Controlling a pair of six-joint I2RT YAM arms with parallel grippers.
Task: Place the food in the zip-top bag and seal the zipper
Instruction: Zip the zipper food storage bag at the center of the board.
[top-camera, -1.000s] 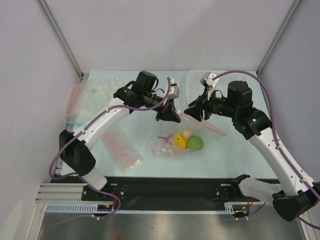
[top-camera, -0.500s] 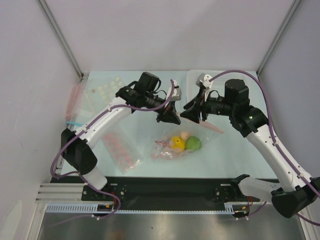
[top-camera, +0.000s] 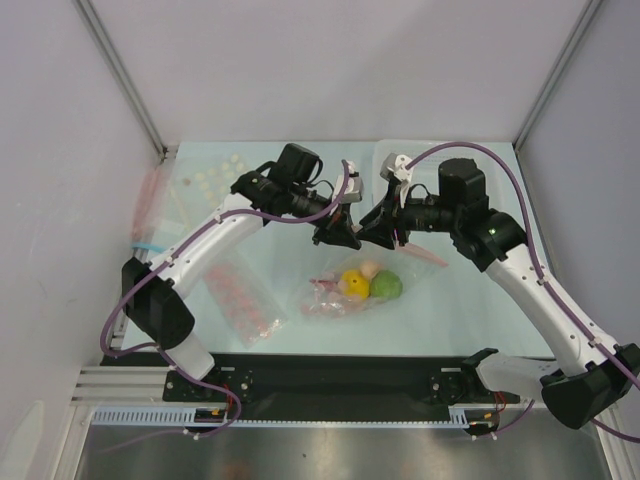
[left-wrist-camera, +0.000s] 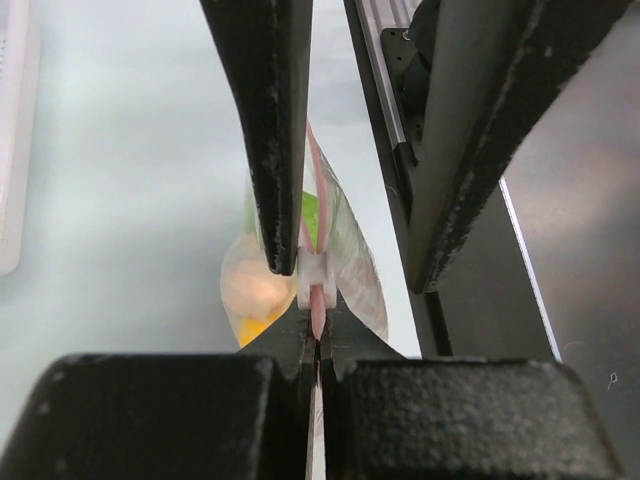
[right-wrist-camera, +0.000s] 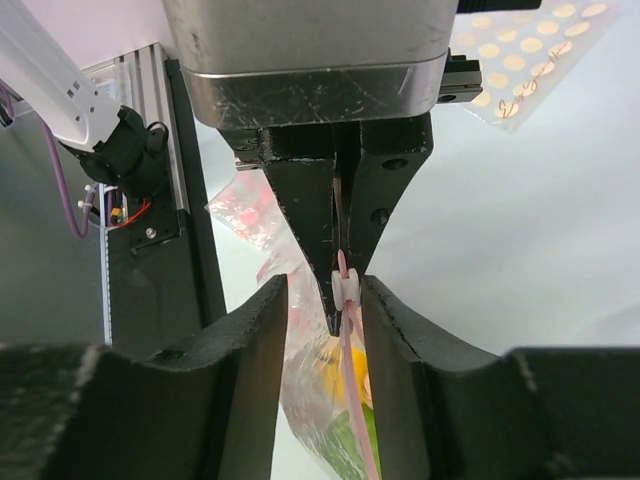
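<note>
The zip-top bag is a clear crinkly pouch whose body rests on the table while its mouth edge is lifted. Inside it I see the food: a yellow fruit, a green fruit, a beige bulb and a red chili. The pink zipper runs up to both grippers. My left gripper is shut on the zipper's end. My right gripper faces it, open, with a finger on each side of the white slider.
A flat packet of pink-red round pieces lies at the left front. A packet of pale round pieces lies at the back left. A pale tray sits behind the grippers. The black base rail borders the near edge.
My right gripper has slid left along the zipper until it is close to the left gripper. The bag and food shifted slightly left. The left gripper stays shut.
</note>
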